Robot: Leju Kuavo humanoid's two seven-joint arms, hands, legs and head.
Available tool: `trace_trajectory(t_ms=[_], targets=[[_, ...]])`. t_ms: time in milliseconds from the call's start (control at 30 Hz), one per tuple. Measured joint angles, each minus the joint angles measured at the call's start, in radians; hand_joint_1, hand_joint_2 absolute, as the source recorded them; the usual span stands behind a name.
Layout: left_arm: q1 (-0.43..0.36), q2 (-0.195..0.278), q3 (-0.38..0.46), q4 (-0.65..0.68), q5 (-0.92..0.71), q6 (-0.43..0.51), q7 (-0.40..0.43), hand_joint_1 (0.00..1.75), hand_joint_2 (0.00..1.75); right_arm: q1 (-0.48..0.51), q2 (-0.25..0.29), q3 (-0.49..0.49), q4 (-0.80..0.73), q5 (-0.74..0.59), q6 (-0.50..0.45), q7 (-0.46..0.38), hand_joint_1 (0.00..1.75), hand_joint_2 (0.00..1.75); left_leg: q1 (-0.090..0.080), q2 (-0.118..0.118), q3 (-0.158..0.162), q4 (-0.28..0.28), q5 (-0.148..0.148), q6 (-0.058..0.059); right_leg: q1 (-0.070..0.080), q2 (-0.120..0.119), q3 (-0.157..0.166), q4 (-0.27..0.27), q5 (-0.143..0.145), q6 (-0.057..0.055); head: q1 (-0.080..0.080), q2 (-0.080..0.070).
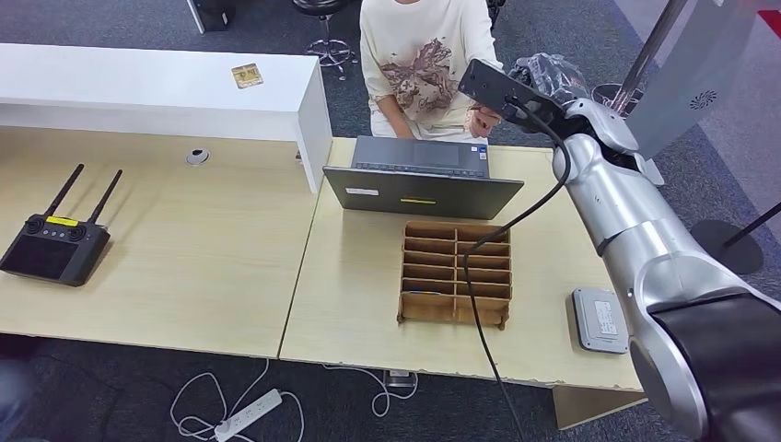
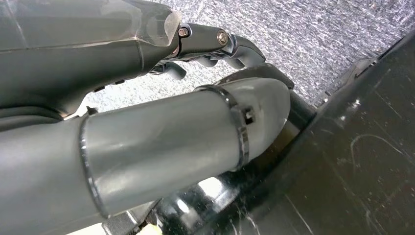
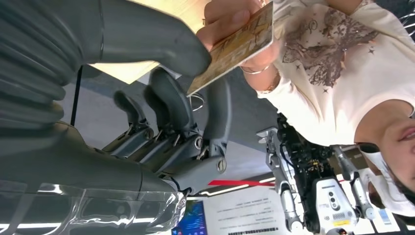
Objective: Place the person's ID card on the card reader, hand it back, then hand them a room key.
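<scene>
The silver right hand [image 3: 161, 112] reached toward the seated person, thumb and dark fingers still mostly open near the thin, stiff tan ID card [image 3: 235, 46] (light, slippery), which the person's hand [image 3: 230, 19] pinched.

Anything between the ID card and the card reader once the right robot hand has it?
Nothing visible. The ID card is up at the right robot hand, held by the person's hand; the card reader lies on bare table beside the wooden organizer.
</scene>
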Motion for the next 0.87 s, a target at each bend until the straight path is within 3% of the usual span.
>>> trace_trajectory(t_ms=[33,467,867], targets=[[0.0,-0.001,0.0,0.0,0.0,0.0,0.0,0.0,0.0,0.0,0.0,0.0,0.002,0.004,0.0,0.002,0.0,1.75,0.0,0.0,0.0,0.0,0.0,0.0,0.0,0.0,0.0,0.0,0.0,0.0,0.0,0.0],[0.002,-0.005,-0.001,0.0,0.002,-0.003,0.0,0.0,0.0,-0.004,0.0,0.0,0.009,0.015,-0.018,-0.012,0.0,1.75,0.0,0.0,0.0,0.0,0.0,0.0,0.0,0.0,0.0,0.0,0.0,0.0,0.0,0.0],[0.008,-0.005,-0.001,0.0,0.023,0.008,-0.009,0.0,0.0,0.013,-0.026,-0.056,-0.027,-0.096,-0.06,-0.181,0.0,1.75,0.0,0.0,0.0,0.0,0.0,0.0,0.0,0.0,-0.001,0.0,0.0,0.0,0.0,0.0]])
